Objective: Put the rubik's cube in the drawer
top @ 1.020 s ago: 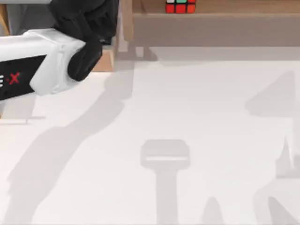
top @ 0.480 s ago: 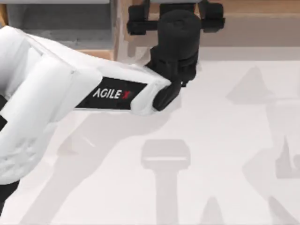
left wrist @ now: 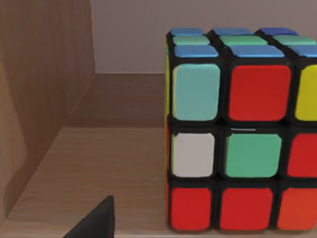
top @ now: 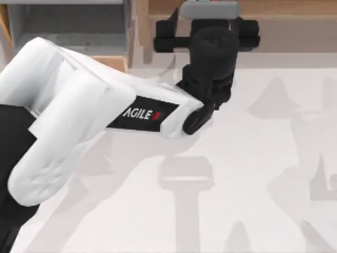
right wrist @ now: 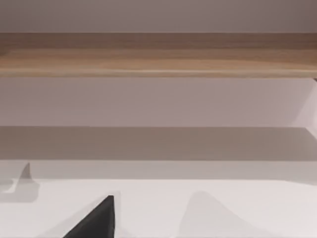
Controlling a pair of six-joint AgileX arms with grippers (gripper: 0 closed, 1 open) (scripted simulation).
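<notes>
Jaws of the left gripper: state cannot be told; in the top view the black wrist body covers them, and in the left wrist view one dark finger shows at the frame edge, apart from the cube.

Rubik's cube: directly ahead of the left jaws, close, standing upright on the wooden shelf. Face toward the jaws carries red, green, white, pale teal, yellow and orange stickers on black plastic; upper face shows blue and green. Whether the finger touches it cannot be told; a strip of bare wood lies between finger and cube.

Shelf: brown wood, floor under the cube, an upright side wall beside it, on the same side as the finger. In the top view the shelf runs along the table's far edge, beyond the wrist.

Drawer: to the left of the jaws in the top view, grey interior open upward, well apart from the cube.

Left arm: white, reaching across the table from the left.

Right gripper: a dark finger shows in the right wrist view, over white table, facing the shelf edge; jaw state cannot be told.
</notes>
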